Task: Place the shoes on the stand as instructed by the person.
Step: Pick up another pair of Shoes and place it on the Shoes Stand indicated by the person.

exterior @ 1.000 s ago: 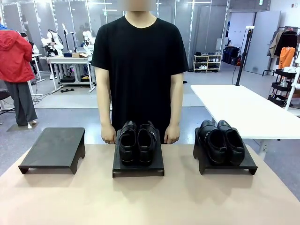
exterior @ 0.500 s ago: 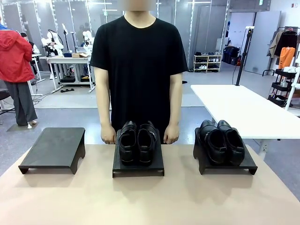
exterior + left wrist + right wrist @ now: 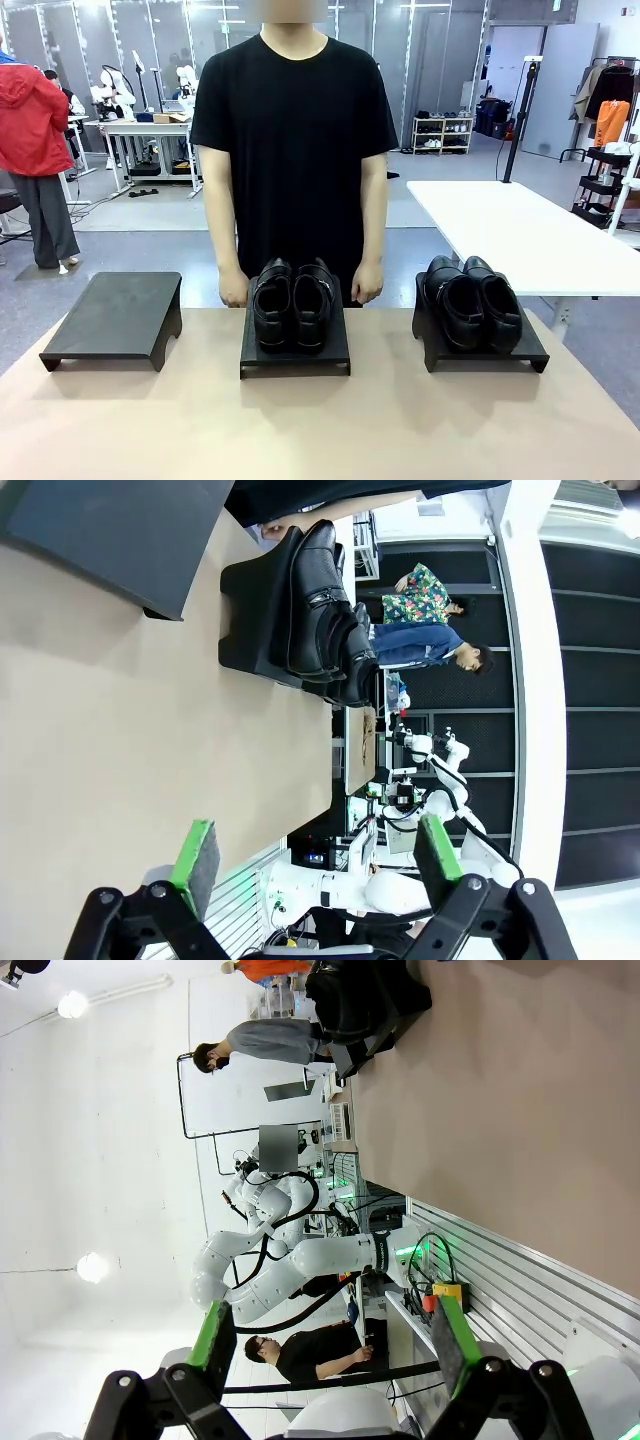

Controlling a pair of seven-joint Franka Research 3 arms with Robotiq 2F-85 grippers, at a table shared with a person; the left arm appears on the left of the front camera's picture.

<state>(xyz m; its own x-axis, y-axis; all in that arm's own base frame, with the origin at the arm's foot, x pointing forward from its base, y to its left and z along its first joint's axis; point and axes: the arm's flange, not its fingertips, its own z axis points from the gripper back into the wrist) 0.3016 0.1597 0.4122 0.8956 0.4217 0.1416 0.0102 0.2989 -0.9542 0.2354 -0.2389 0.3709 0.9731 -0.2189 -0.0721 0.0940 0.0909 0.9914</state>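
2 shoe pairs (image 3: 292, 303) on stands, far from both open grippers.

bright even indoor light, sharp; wrist edges warped

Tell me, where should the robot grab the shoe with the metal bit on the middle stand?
Probably at the heel end. The strap shoe has its heel toward the robot and its opening facing up, so one finger could drop inside and one behind the heel, coming from above. Its partner sits tight against its right side, leaving little room there.
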